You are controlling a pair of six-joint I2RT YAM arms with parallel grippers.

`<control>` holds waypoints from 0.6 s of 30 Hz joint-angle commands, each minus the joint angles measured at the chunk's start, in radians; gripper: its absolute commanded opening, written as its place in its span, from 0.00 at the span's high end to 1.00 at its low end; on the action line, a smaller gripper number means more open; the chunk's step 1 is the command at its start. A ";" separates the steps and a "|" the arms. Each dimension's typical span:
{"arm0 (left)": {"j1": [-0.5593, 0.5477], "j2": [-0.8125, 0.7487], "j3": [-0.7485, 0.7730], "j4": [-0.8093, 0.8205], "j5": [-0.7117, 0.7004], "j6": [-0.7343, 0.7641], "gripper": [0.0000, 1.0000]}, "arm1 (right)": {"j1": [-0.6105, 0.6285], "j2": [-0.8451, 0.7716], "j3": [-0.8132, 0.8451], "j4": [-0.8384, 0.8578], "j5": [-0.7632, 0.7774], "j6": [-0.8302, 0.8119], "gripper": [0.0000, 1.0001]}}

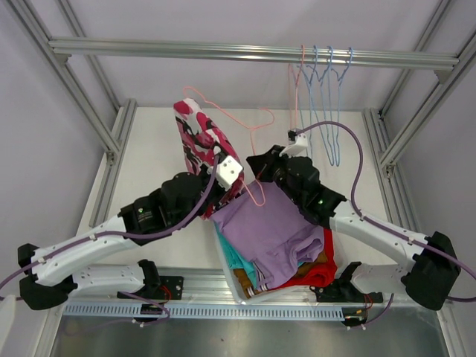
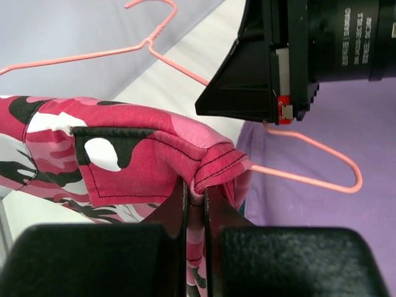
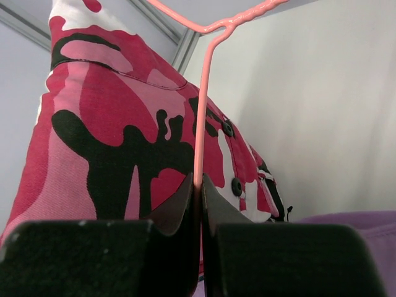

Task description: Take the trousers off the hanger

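Left fingers (image 2: 174, 213), right fingers (image 3: 177, 207) clamped

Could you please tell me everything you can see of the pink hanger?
The pink hanger is thin wire, with a hooked top and a rounded shoulder end. It is tilted above the lilac trousers. The right gripper pinches its wire; the pink camouflage trousers hang on it, pinched by the left gripper.

You've got hung trousers (image 1: 195, 137) on hanger (image 3: 203, 111) up over desk (image 1: 156, 149) left of centre, behind pile of trousers (image 1: 271, 230) in bin (image 1: 232, 277) at near edge, spare hangers (image 1: 328, 119) on rail (image 1: 186, 50) back right
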 commanded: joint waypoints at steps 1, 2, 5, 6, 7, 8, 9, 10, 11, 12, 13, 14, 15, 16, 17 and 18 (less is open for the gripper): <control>-0.005 -0.096 0.136 0.331 -0.138 0.031 0.99 | 0.003 0.036 0.017 0.009 0.010 -0.047 1.00; -0.003 -0.097 0.141 0.351 -0.144 0.040 0.99 | 0.003 0.039 0.021 0.014 0.007 -0.047 1.00; -0.005 -0.091 0.174 0.423 -0.167 0.057 0.99 | 0.010 0.051 0.037 0.014 -0.002 -0.047 1.00; -0.003 -0.087 0.185 0.428 -0.177 0.063 0.99 | 0.013 0.054 0.040 0.014 -0.004 -0.047 1.00; -0.003 -0.079 0.209 0.431 -0.181 0.062 0.99 | 0.014 0.059 0.046 0.012 -0.005 -0.047 1.00; -0.003 -0.073 0.240 0.428 -0.177 0.057 0.99 | 0.019 0.068 0.052 0.011 -0.005 -0.047 1.00; -0.005 -0.058 0.271 0.410 -0.174 0.052 0.99 | 0.020 0.071 0.063 0.011 -0.007 -0.046 1.00; -0.005 -0.050 0.285 0.402 -0.174 0.045 1.00 | 0.020 0.077 0.071 0.009 -0.005 -0.040 1.00; -0.003 -0.045 0.306 0.397 -0.171 0.026 0.99 | 0.025 0.088 0.077 0.006 -0.004 -0.035 1.00; -0.005 -0.035 0.325 0.382 -0.169 0.019 1.00 | 0.026 0.094 0.087 0.008 -0.004 -0.032 1.00; -0.005 -0.031 0.329 0.374 -0.165 0.008 0.99 | 0.028 0.102 0.095 0.009 0.001 -0.030 1.00; -0.003 -0.030 0.334 0.370 -0.157 -0.013 0.99 | 0.030 0.111 0.103 0.005 0.004 -0.018 1.00; -0.003 -0.028 0.337 0.363 -0.143 -0.021 0.99 | 0.034 0.132 0.110 0.005 0.002 -0.015 1.00; -0.003 -0.027 0.337 0.365 -0.140 -0.030 0.99 | 0.036 0.148 0.129 0.005 0.004 -0.012 1.00; -0.003 -0.027 0.339 0.365 -0.137 -0.046 0.99 | 0.039 0.161 0.136 0.003 0.007 -0.007 1.00; -0.005 -0.025 0.342 0.356 -0.131 -0.049 0.99 | 0.040 0.192 0.144 0.006 0.004 -0.009 1.00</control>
